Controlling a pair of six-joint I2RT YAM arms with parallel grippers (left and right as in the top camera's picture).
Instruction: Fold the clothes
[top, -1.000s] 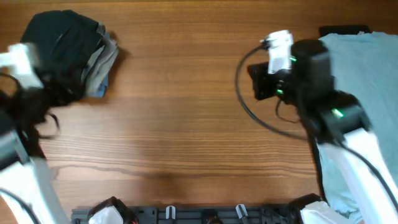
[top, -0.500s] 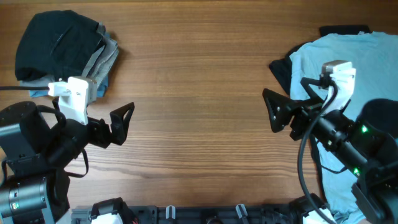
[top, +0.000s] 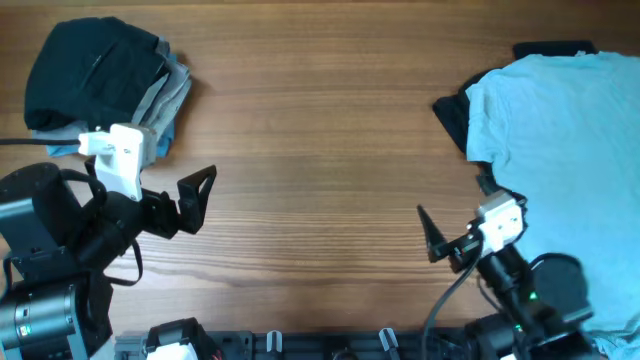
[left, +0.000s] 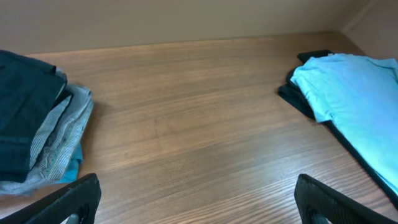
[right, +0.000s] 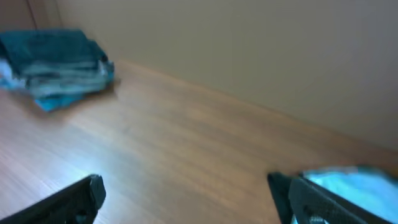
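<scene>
The clothes lie in two places. A folded pile (top: 95, 85), black on top of grey and blue pieces, sits at the table's far left; it also shows in the left wrist view (left: 31, 124) and blurred in the right wrist view (right: 56, 59). A pale blue T-shirt (top: 560, 150) lies spread at the right over a black garment (top: 455, 115). My left gripper (top: 203, 200) hovers open in front of the pile, nothing between its fingers (left: 68, 202). My right gripper (top: 428, 235) is open and empty, left of the T-shirt's near part (right: 348, 180).
Bare wooden tabletop (top: 320, 150) stretches between the pile and the T-shirt. A black rail with white fittings (top: 320, 345) runs along the front edge. The right arm's cable (top: 445, 300) loops near its base.
The right arm pulled back from the T-shirt toward the front edge and its gripper opened, empty. The left arm swung from the pile rightward and toward the front, then held still.
</scene>
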